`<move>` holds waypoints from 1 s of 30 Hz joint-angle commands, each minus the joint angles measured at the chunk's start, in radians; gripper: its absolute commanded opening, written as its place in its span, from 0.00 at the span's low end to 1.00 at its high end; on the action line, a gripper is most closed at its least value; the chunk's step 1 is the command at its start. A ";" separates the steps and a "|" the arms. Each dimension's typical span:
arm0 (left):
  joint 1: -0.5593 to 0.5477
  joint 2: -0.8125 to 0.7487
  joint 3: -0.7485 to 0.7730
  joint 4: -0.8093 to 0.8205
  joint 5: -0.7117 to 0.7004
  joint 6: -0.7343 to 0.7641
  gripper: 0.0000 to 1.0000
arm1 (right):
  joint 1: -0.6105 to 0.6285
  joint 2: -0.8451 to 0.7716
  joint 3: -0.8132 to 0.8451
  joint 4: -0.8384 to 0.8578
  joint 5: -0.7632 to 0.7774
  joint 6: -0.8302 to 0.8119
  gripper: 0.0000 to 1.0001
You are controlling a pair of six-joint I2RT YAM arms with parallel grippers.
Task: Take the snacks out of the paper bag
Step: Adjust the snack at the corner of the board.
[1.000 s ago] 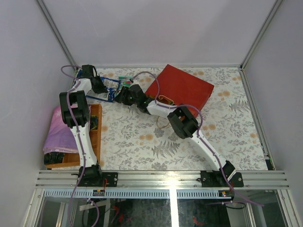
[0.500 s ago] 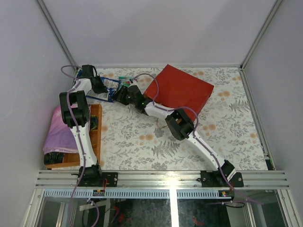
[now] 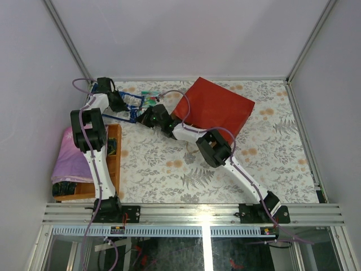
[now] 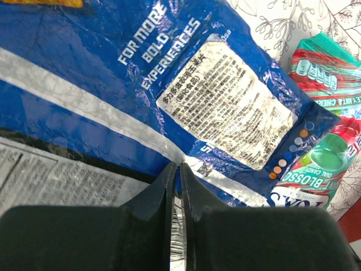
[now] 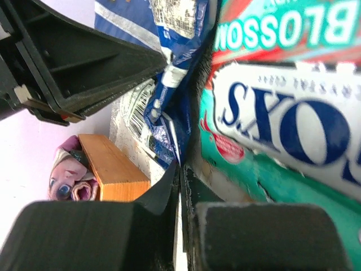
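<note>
The red paper bag [image 3: 217,107] lies on its side at the back of the table. Left of its mouth the snacks lie on the cloth. A big blue-and-white pack [image 4: 113,68] fills the left wrist view, and my left gripper [image 4: 179,165] is shut on its silver barcode edge. My right gripper [image 5: 180,166] is shut on the edge of that pack [image 5: 175,56], with a teal FOX'S packet [image 5: 282,130] pressed against the outer side of one finger. From above, the two grippers [image 3: 123,104] [image 3: 145,117] are close together at the snack pile.
A red-striped candy packet [image 4: 327,73] and a green FOX'S packet [image 4: 321,164] lie beside the blue pack. An orange-brown wooden tray [image 3: 115,164] with a pink folded cloth [image 3: 67,161] sits at the left edge. The left gripper's black body [image 5: 73,62] looms close to my right fingers.
My right gripper's jaws have closed, and that arm has shifted a little left toward the snacks. The left arm and the bag have not moved.
</note>
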 commanded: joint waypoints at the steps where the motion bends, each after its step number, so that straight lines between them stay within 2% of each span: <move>1: 0.036 0.038 0.011 -0.074 -0.064 -0.014 0.05 | 0.016 -0.143 -0.188 0.016 0.051 -0.020 0.00; 4: 0.062 0.051 0.028 -0.071 -0.097 -0.051 0.00 | 0.016 -0.222 -0.321 0.064 0.067 -0.014 0.00; 7: 0.085 0.059 0.039 -0.064 -0.125 -0.092 0.00 | 0.017 -0.272 -0.405 0.102 0.073 -0.004 0.00; 12: 0.090 0.070 0.055 -0.053 -0.161 -0.123 0.00 | 0.016 -0.278 -0.406 0.110 0.026 -0.006 0.01; 13: 0.089 0.073 0.060 -0.053 -0.166 -0.123 0.00 | 0.016 -0.277 -0.399 0.113 0.008 -0.021 0.08; 16: 0.091 0.077 0.083 -0.056 -0.187 -0.117 0.00 | 0.016 -0.297 -0.394 0.111 -0.026 -0.064 0.39; 18: 0.090 0.085 0.100 -0.056 -0.184 -0.108 0.00 | 0.015 -0.332 -0.416 0.114 -0.018 -0.104 0.54; 21: 0.091 0.104 0.141 -0.059 -0.166 -0.098 0.10 | 0.016 -0.393 -0.453 0.100 0.000 -0.172 0.72; 25: 0.090 0.139 0.206 -0.062 -0.158 -0.088 0.21 | 0.016 -0.482 -0.514 0.091 -0.011 -0.246 0.78; 30: 0.088 0.210 0.325 -0.064 -0.075 -0.064 0.35 | 0.016 -0.642 -0.636 0.142 -0.036 -0.317 0.79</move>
